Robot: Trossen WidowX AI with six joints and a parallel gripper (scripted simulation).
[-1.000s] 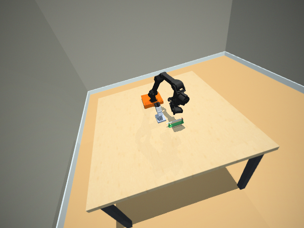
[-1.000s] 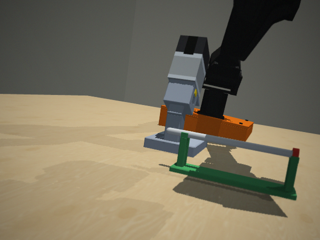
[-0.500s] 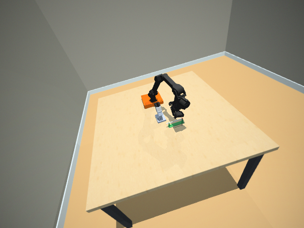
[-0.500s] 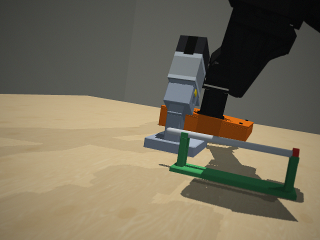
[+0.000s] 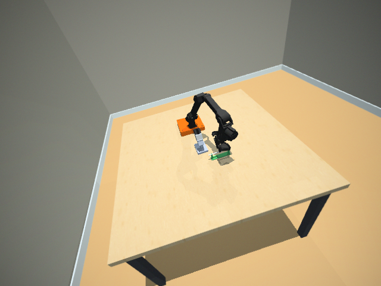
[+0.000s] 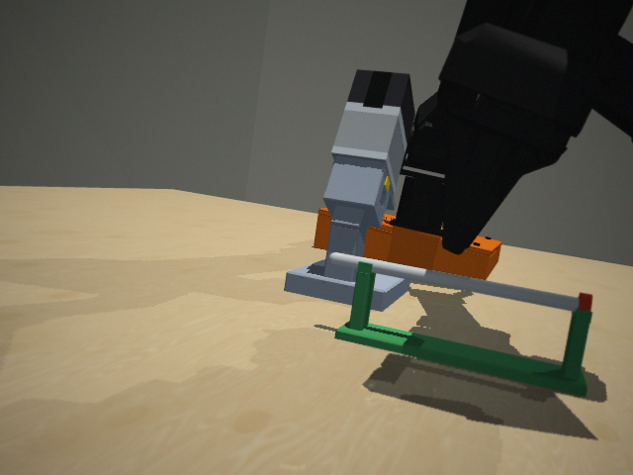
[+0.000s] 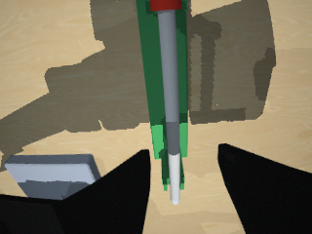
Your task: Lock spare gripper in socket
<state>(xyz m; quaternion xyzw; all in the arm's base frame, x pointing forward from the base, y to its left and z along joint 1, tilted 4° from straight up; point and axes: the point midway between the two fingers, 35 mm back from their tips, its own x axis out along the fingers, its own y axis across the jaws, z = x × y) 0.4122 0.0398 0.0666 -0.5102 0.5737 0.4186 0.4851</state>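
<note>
Between the pincer's parted fingertips, in the wrist view, the pin [image 6: 460,282] [image 7: 169,73] appears, unclamped. It lies across a green stand [image 5: 222,155] [image 6: 475,356] [image 7: 149,88].

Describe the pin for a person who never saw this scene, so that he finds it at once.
On the table, look past the orange base to the low green rack. The pin lies across its two posts. Unlike the upright grey mount, it is a thin pale rod with one red end.
</note>
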